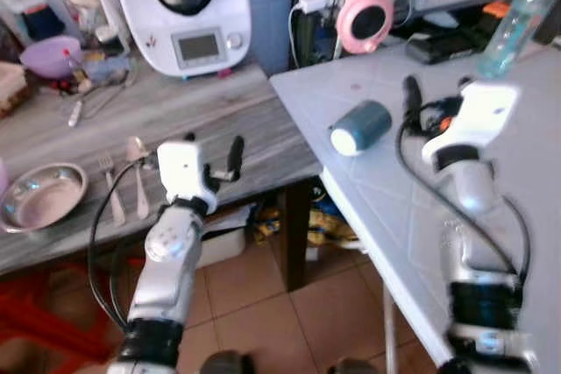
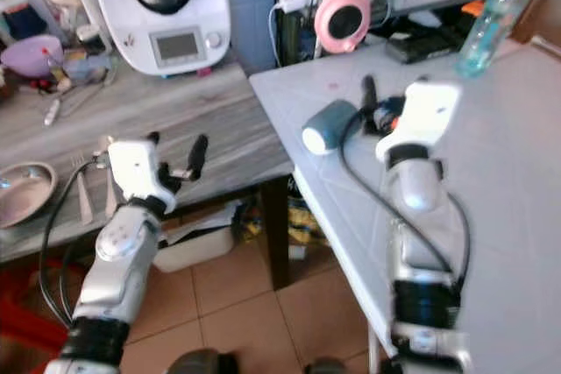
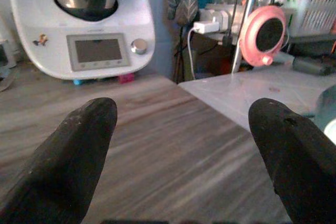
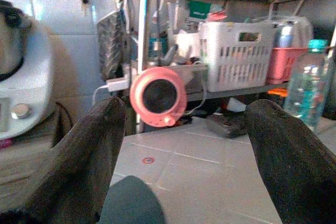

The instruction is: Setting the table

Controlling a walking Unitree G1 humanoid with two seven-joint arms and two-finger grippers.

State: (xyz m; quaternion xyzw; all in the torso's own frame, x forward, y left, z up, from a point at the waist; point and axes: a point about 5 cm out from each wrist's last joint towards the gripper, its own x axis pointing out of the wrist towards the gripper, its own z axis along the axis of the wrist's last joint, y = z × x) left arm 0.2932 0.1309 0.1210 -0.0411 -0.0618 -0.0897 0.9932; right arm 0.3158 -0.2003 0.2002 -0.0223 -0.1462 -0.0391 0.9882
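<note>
Cutlery: a metal fork (image 1: 110, 188) and metal spoon (image 1: 138, 172) lie side by side at the left of the head view, on the grey wood-grain counter (image 1: 228, 120).
Bowl: a round steel bowl (image 1: 39, 196) sits just left of the fork.
Left gripper (image 1: 215, 159): fingers spread wide, holding nothing, over the counter's front edge, right of the spoon.
Right gripper (image 1: 412, 102): fingers wide apart, empty, above the pale grey tiled table (image 1: 368, 208).
Cup: a dark teal cylindrical cup (image 1: 360, 127) lies on its side, just left of the right gripper.
Background: white kitchen appliance (image 1: 184, 10) at upper centre-left; clear plastic bottle (image 1: 519, 19) at upper right.
</note>
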